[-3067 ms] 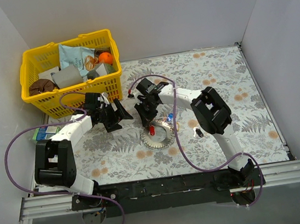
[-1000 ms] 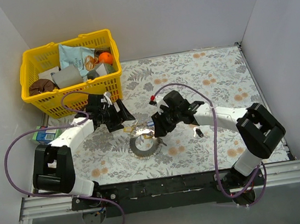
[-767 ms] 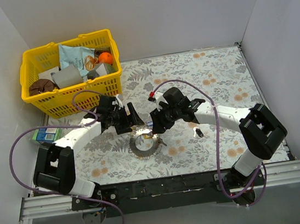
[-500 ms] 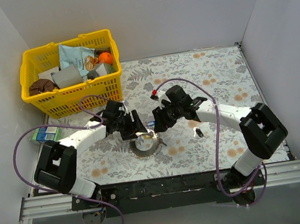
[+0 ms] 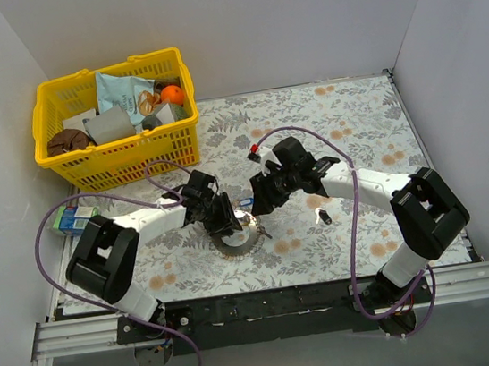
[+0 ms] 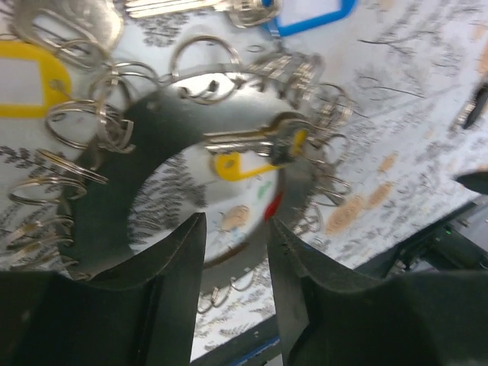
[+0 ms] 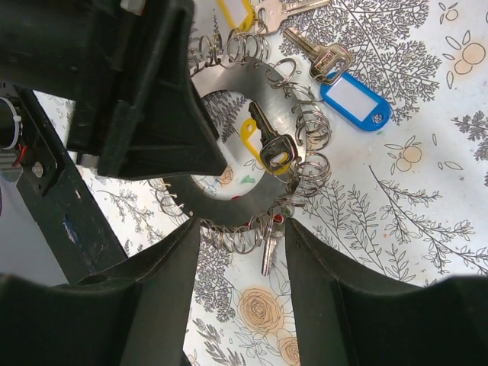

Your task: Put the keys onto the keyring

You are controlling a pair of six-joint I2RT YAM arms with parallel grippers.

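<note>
The keyring [image 6: 114, 198], a flat dull-steel disc with a wide hole and a fringe of small split rings, lies on the floral tablecloth [image 7: 396, 198] between both arms. A yellow-tagged key [image 7: 267, 136] slants across its hole in the right wrist view, blade up-left, head down-right by the rim. The left gripper [image 6: 235, 225] hangs over the disc's far-left part, jaws narrowly apart and pinching nothing, while the right gripper [image 7: 242, 225] hovers about half open, empty.
</note>
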